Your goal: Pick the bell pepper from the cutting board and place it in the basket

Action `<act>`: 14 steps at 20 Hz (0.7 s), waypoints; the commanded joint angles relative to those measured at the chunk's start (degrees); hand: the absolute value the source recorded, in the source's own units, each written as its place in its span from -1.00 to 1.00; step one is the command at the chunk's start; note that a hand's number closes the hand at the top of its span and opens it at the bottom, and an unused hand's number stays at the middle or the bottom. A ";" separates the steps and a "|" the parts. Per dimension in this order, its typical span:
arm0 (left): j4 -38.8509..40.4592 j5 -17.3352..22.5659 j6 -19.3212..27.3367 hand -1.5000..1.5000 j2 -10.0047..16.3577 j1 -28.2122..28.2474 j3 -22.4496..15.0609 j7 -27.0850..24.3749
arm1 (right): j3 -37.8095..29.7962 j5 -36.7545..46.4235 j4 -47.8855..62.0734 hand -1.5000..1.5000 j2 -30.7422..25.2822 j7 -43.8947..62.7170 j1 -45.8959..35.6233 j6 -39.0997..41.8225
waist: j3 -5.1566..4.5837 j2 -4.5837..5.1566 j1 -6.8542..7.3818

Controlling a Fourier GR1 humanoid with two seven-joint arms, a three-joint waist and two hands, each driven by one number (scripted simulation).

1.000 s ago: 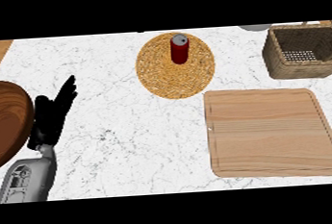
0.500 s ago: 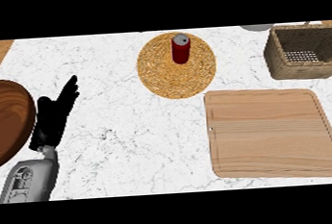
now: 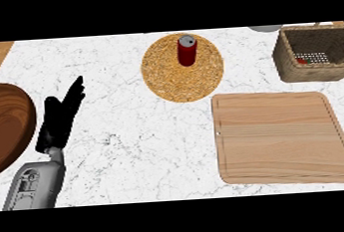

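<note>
Left hand (image 3: 57, 120): near left edge, fingers straight, open, holding nothing, resting beside wooden bowl (image 3: 2, 128). Right hand: not in view. Cutting board (image 3: 279, 136): no pepper on it. Red can (image 3: 186, 51) upright on woven mat (image 3: 180, 80). Basket (image 3: 294, 66), far right: small red patch inside, probably bell pepper (image 3: 302, 59), mostly hidden. Risk: placement unconfirmed; red can mistaken for pepper.

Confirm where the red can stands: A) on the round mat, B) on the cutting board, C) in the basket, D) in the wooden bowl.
A: the can stands upright on the woven mat, left of the basket and not on the board.
</note>
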 commanded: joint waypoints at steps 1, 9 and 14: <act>-1.67 -0.19 -0.14 0.00 0.02 1.65 -0.35 0.96 | -2.76 -2.41 -2.55 -1.00 0.59 -1.15 1.68 -7.82 | 0.00 -0.28 -0.09; -0.63 -0.69 0.98 0.00 -0.88 1.26 -0.17 0.49 | -6.01 -4.09 -3.19 -1.00 -7.62 2.96 3.29 -11.05 | -0.02 -0.43 -0.90; -1.44 0.94 -0.88 0.00 1.59 2.28 2.01 0.73 | -11.84 -10.06 -3.60 -1.00 -16.05 0.64 9.56 -4.87 | 0.01 -0.81 -2.16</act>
